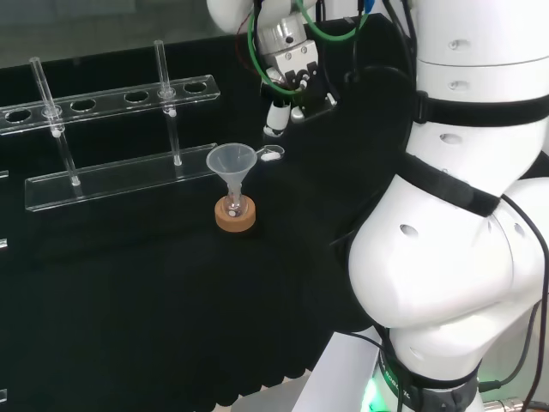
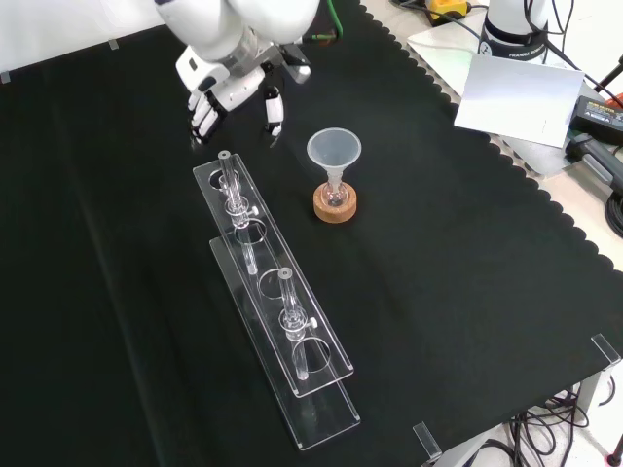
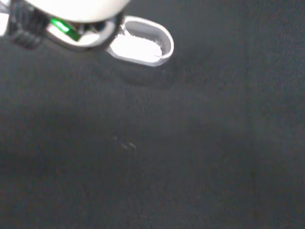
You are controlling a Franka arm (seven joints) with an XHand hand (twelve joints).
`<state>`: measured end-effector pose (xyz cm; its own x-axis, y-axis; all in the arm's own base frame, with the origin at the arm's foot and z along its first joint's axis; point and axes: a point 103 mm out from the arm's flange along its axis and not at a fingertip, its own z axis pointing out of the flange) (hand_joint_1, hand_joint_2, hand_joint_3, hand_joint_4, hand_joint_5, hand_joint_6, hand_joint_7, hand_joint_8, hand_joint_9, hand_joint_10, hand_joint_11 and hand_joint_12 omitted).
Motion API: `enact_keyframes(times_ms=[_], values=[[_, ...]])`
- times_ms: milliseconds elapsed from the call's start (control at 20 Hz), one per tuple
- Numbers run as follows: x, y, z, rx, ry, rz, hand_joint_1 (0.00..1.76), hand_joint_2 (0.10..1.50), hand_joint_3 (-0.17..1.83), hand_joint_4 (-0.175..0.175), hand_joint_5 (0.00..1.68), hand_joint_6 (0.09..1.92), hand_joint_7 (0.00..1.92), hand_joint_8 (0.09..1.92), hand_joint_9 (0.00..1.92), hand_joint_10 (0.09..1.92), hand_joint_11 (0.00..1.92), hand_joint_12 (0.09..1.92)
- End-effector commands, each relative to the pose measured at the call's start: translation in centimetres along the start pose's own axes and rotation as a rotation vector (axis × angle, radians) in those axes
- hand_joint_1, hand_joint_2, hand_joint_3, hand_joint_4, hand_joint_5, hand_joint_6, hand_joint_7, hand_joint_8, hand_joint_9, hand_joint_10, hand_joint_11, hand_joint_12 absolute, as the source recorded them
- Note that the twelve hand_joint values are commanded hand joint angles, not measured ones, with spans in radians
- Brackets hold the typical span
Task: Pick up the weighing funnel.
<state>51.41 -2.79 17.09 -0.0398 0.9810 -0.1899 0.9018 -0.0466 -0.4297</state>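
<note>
1. Head view: the surface [image 1: 129,300] is covered in black cloth that runs back to a pale grey strip of room at the top left. A clear rack [image 1: 111,176] lies at the left. Near the middle the funnel [image 1: 228,161] stands mouth up in a small flask on a cork ring [image 1: 235,218]. The weighing funnel [image 1: 271,154] is held above the cloth just right of the funnel's rim. The hand [image 1: 287,73] hangs above it with its fingers straight, spread and pointing down, holding it. A gap of cloth shows below the nearest fingertip.

2. Front view: the hand [image 2: 229,92] comes in at the top left with its fingers [image 2: 204,112] and thumb apart. It is beyond the far end of the rack [image 2: 273,292] and left of the funnel [image 2: 334,151]. Past the cloth's scalloped edge at the upper right lie a white sheet [image 2: 516,92] and cables [image 2: 608,195].

3. Wrist view: the weighing funnel [image 3: 143,43] is held above bare black cloth [image 3: 190,167], small, white and oval. It is partly behind a blurred part of the hand [image 3: 71,7].
</note>
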Motion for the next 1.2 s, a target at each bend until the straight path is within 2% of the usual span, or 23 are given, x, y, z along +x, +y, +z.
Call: enact_keyframes(times_ms=[50, 600, 1200], values=[[0.6, 2.4, 2.3, 0.033, -0.038, -0.014, 0.96, 0.52, 0.60, -0.033, 0.50, 0.09, 0.35, 0.69, 0.63, 0.57, 0.47, 1.30], [1.1, 4.7, 5.1, 0.065, -0.008, -0.003, 0.96, 0.52, 0.61, -0.029, 0.54, 0.09, 0.39, 0.69, 0.66, 0.56, 0.50, 1.29], [0.7, 5.7, 5.6, 0.033, -0.006, -0.003, 0.97, 0.52, 0.62, -0.020, 0.62, 0.12, 0.46, 0.67, 0.75, 0.53, 0.56, 1.26]])
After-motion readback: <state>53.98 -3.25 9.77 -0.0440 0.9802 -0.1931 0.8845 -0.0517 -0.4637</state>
